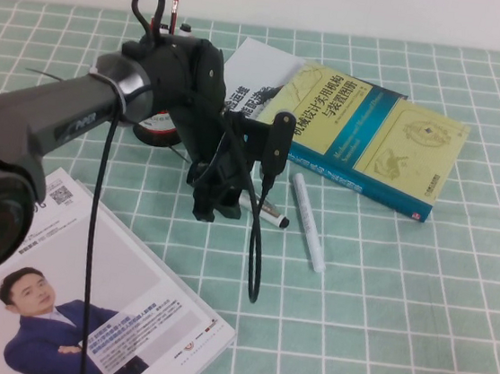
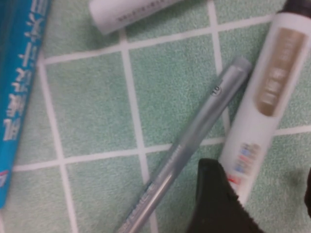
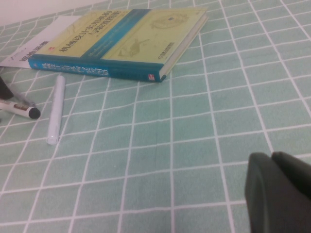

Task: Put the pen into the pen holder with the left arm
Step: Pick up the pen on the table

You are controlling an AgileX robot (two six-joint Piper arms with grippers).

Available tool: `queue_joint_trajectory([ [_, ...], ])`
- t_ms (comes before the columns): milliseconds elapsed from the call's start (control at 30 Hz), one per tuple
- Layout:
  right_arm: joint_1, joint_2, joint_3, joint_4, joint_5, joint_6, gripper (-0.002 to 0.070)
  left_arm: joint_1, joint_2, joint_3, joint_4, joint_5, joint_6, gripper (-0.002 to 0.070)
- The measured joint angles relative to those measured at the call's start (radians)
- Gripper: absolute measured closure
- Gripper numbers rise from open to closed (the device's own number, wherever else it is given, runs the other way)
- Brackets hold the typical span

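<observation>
Tool [image 1: 212, 199] of my left arm sits low over the green-checked tabletop [image 1: 401, 285], in the cluster of pens in front of the book [image 1: 373, 138]. Its jaws stand apart, wide enough to take a barrel with room to spare. In my left wrist view one black fingertip [image 2: 214, 204] lies at the edge of the pen [image 2: 272, 97]. The other finger shows only as a dark sliver on the far side, with a strip of cloth between it and the barrel. So the pen lies flat on the tabletop between my jaws and is not clamped.

A thin grey metallic pen [image 2: 194, 141] lies just beside it, running clear of that same fingertip, and an all-white capped pen [image 1: 309, 223] lies nearby, toward the book.

The pen holder [image 1: 160, 128] stands upright behind my left arm [image 1: 77, 118], mostly hidden by it. Only part of its red-and-white label and a few pen tips above it can be seen. A magazine [image 1: 101, 305] lies at the near left.

My right tool [image 3: 271, 160] hangs raised over bare cloth, well apart from the book, its fingers pressed together and holding nothing.
</observation>
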Motion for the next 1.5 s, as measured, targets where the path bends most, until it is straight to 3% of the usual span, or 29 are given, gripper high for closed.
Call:
queue_joint_trajectory([
  [867, 0.000, 0.000, 0.000, 0.000, 0.000, 0.000, 0.0696, 0.000, 0.013, -0.004, 0.008, 0.156, -0.025, 0.0347],
  [967, 0.000, 0.000, 0.000, 0.000, 0.000, 0.000, 0.0696, 0.000, 0.015, -0.008, 0.008, 0.161, -0.026, 0.0384],
  [1167, 0.000, 0.000, 0.000, 0.000, 0.000, 0.000, 0.0696, 0.000, 0.015, -0.008, 0.008, 0.168, -0.027, 0.0565],
  [1500, 0.000, 0.000, 0.000, 0.000, 0.000, 0.000, 0.0696, 0.000, -0.003, -0.008, -0.034, 0.171, -0.090, 0.0561],
])
